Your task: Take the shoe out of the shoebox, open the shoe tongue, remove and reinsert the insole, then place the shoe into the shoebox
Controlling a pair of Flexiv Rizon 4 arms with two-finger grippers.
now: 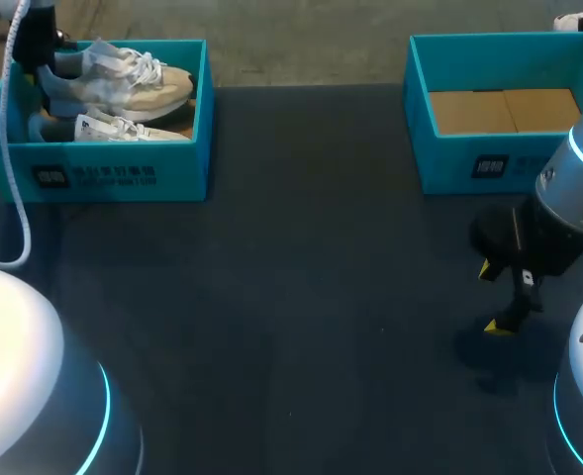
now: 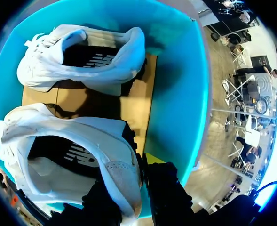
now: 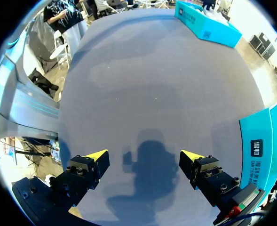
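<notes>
A blue shoebox point(image 1: 123, 176) at the table's far left holds two pale sneakers. My left gripper point(image 2: 129, 190) is shut on the heel collar of the nearer white shoe point(image 2: 67, 136), one black finger inside the opening and one outside. The second shoe point(image 2: 82, 56) lies ahead of it on the box's cardboard floor. In the head view the left gripper point(image 1: 42, 54) stands at the heel end of the back shoe point(image 1: 123, 79); its tips are hidden there. My right gripper point(image 1: 493, 297) hangs open over bare table, nothing between its fingers point(image 3: 97, 157).
A second blue box point(image 1: 469, 163) with only a cardboard floor stands at the far right, just beyond the right gripper. A white cable point(image 1: 9, 148) hangs from the left arm past the shoebox's left end. The dark tabletop point(image 1: 291, 297) lies between the boxes.
</notes>
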